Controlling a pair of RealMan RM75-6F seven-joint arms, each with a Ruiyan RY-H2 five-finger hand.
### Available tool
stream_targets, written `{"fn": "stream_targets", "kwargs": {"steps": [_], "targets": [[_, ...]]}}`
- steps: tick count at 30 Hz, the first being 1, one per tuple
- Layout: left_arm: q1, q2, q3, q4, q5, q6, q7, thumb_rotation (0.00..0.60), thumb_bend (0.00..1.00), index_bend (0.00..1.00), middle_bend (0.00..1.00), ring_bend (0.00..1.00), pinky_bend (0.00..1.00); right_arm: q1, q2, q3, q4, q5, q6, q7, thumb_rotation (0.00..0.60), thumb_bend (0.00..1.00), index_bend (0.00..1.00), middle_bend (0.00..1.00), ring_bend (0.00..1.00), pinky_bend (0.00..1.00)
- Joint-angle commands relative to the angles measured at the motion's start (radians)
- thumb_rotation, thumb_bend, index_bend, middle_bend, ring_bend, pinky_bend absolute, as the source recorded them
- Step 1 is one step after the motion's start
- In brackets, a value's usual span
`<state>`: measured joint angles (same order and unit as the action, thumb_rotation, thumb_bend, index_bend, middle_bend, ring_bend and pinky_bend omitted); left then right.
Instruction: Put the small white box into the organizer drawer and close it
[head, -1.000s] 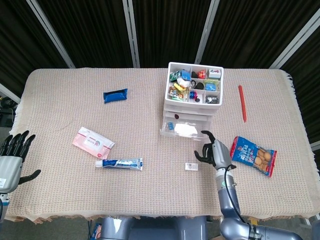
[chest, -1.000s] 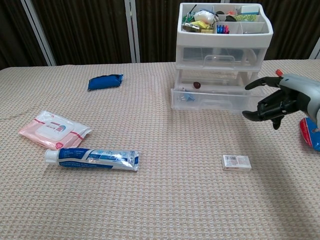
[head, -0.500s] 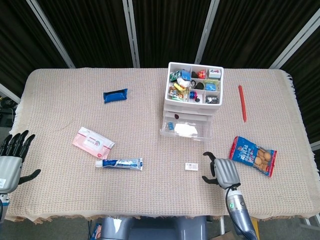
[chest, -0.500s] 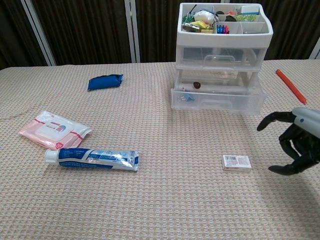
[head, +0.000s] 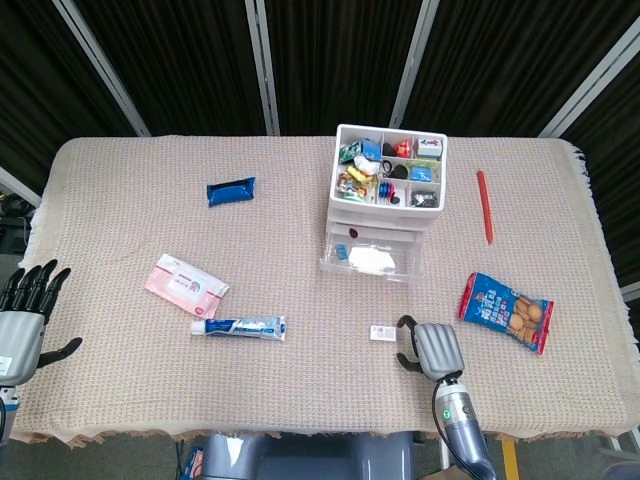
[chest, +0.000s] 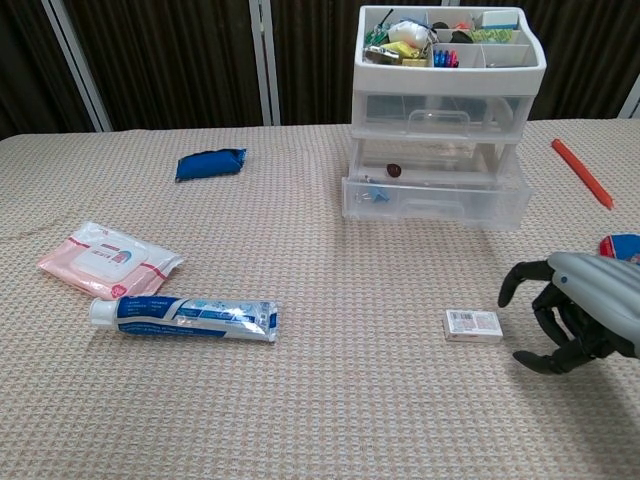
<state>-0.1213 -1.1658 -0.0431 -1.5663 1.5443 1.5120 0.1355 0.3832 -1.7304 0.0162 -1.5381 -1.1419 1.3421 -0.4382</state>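
My right hand (chest: 575, 312) has its fingers (chest: 535, 360) spread and curled downward over the cloth, holding nothing; fingertips just at 3 o'clock of the small white box (chest: 473, 324), apart from it as far as I can tell; in the head view the same hand (head: 430, 347) sits at 3 o'clock of the box (head: 382, 332), palm down.

My left hand (head: 22, 318) shows only in the head view, at the 8 o'clock edge of the table, fingers apart and pointing up, empty.

The box lies flat on the tablecloth (head: 150, 240), outside the organizer (chest: 447, 110); organizer at 12 o'clock of the box, well apart; its bottom drawer (chest: 432, 198) pulled out, some small items visible inside; I cannot make them out.

Further out: toothpaste tube (chest: 184, 317) at 9 o'clock of the box, lying flat; pink wipes packet (chest: 108, 259) just at 10 o'clock of the tube; blue pouch (chest: 210, 163) at 11 o'clock, near the far side; red pen (head: 484, 205) at 3 o'clock of the organizer; cookie bag (head: 506, 311) at 2 o'clock of my right hand.
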Motion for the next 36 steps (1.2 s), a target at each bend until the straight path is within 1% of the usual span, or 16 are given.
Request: {"fn": "stream_targets", "kwargs": {"steps": [1, 8, 22, 29, 36], "targets": [[0.0, 0.0, 0.0, 0.0, 0.0, 0.0, 0.0, 0.6, 0.13, 0.07, 0.0, 0.0, 0.0, -0.002, -0.021, 0.018, 0.019, 0.012, -0.014, -0.001, 0.6, 0.19, 0.38, 0.78, 0.75, 0.65], [0.0, 0.0, 0.0, -0.002, -0.002, -0.002, -0.001, 0.6, 0.13, 0.07, 0.0, 0.0, 0.0, 0.006, -0.05, 0.055, 0.043, 0.021, -0.032, -0.006, 0.6, 0.23, 0.38, 0.78, 0.75, 0.65], [0.0, 0.001, -0.001, -0.005, -0.005, -0.004, 0.001, 0.6, 0.13, 0.07, 0.0, 0.0, 0.0, 0.002, -0.073, 0.09, 0.014, 0.087, -0.072, -0.05, 0.6, 0.31, 0.39, 0.78, 0.75, 0.65], [-0.001, 0.001, -0.001, -0.006, -0.007, -0.005, 0.001, 0.6, 0.13, 0.07, 0.0, 0.0, 0.0, 0.007, -0.098, 0.119, 0.048, 0.109, -0.078, -0.05, 0.6, 0.37, 0.47, 0.79, 0.76, 0.65], [-0.001, 0.002, -0.001, -0.005, -0.005, -0.004, -0.001, 0.6, 0.13, 0.07, 0.0, 0.0, 0.0, -0.007, -0.11, 0.119, 0.068, 0.098, -0.073, -0.017, 0.6, 0.38, 0.56, 0.79, 0.76, 0.65]]}}
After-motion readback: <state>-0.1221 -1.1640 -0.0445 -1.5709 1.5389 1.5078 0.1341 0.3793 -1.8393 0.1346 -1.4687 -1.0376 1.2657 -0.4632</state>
